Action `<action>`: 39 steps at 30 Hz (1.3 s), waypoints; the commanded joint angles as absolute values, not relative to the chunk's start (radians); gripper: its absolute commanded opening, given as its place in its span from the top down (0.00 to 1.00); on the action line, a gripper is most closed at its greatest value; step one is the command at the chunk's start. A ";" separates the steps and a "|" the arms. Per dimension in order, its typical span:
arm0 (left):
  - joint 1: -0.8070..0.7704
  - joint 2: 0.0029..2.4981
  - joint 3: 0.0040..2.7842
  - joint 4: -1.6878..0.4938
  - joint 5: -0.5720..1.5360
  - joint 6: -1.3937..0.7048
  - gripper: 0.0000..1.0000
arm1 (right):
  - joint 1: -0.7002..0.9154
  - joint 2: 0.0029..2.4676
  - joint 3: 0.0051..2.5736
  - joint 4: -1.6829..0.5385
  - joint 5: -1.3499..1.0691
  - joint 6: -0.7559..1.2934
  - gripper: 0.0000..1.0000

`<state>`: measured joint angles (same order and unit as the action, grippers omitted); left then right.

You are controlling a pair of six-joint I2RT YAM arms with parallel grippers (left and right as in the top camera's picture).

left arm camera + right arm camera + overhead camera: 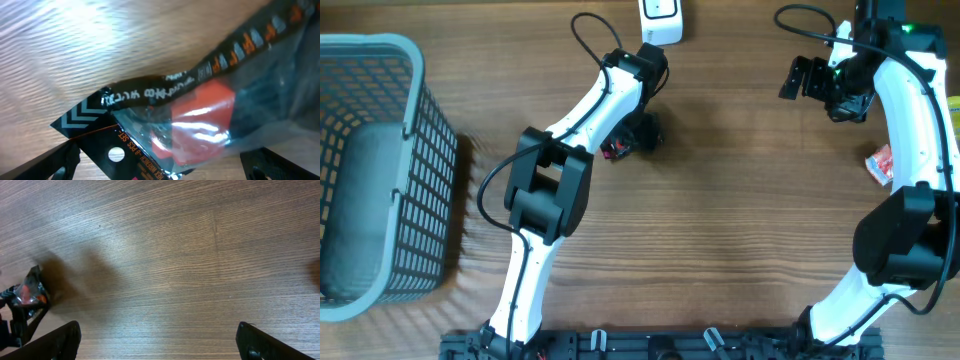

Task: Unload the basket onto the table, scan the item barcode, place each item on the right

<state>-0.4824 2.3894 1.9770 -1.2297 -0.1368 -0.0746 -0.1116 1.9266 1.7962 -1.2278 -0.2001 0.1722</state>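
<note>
1. The left hand (160, 162) is spread wide and holds nothing. It hangs right over the wrench pack (170, 125). Its fingers (55, 162) stand one on each side of the pack. I think it is set like this so it can close on the pack and lift it.
2. The wrench pack lies tilted on the desk (75, 45), with one end sticking up. It is a black card with orange words, and a shiny clear bag with something red inside. I see no barcode on the side facing up, so it may be underneath. The shiny bag may be slippery to pinch.
3. The right hand (160, 345) is spread wide too and holds nothing. It hangs over bare wood, well away to the right of the pack. I think it waits there to keep out of the way.
4. A white box (660, 20) sits near the pack, just past it at the far edge of the desk. It looks like the scanner. Nothing lies between it and the pack, so the trip looks short and easy.
5. A red and white packet (880, 165) lies far to the right of the pack. A grey basket (380, 170) stands far to the left of the pack. All around the pack is open wood, with lots of room to move.
</note>
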 commanded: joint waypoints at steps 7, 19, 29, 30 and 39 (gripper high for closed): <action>-0.492 2.413 1.983 -1.257 -0.042 0.312 0.00 | -0.104 1.927 1.808 -1.232 -0.176 0.183 0.00; -0.584 2.400 1.983 -1.414 -0.066 0.260 0.00 | -0.104 1.927 1.808 -1.230 -0.173 0.183 0.00; -0.591 2.294 1.983 -1.287 -0.151 0.054 0.00 | -0.104 1.927 1.807 -1.230 -0.173 0.160 0.00; -0.591 2.281 1.983 -1.287 -0.151 0.043 0.00 | -0.104 1.927 1.807 -1.230 -0.173 0.160 0.00; -0.594 2.189 1.983 -1.287 -0.138 0.091 0.00 | -0.104 1.927 1.807 -1.229 -0.174 0.160 0.00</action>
